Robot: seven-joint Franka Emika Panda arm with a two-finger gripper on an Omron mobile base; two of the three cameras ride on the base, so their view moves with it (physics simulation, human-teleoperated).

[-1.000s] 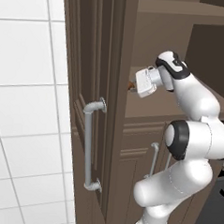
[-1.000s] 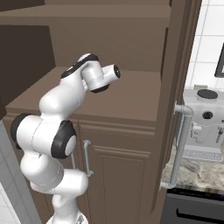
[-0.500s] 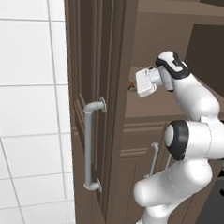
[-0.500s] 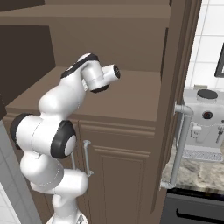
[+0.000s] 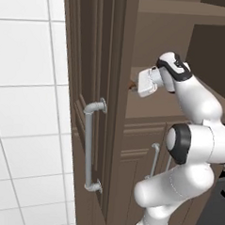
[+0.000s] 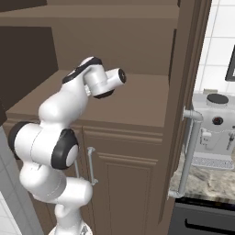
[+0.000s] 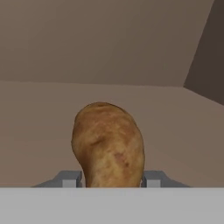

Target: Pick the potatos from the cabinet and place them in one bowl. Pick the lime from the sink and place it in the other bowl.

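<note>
A golden-brown potato (image 7: 108,144) stands on end between my gripper's (image 7: 111,178) grey fingers (image 7: 70,178), which are shut on its lower part. Whether it touches the shelf below I cannot tell. In the left base view my gripper (image 5: 134,85) reaches into the tall dark brown cabinet (image 5: 151,46) just past the edge of its open door (image 5: 100,76), where a brown bit of the potato (image 5: 131,84) shows. From the right base view the hand is over the cabinet shelf (image 6: 137,103), pointing away from the camera. The bowls, lime and sink are out of view.
The open cabinet door with its long grey bar handle (image 5: 88,146) stands close left of the arm; from the right it is seen edge-on (image 6: 183,92). Low doors with thin handles (image 6: 90,165) sit under the shelf. A coffee machine (image 6: 215,128) stands on the counter to the right.
</note>
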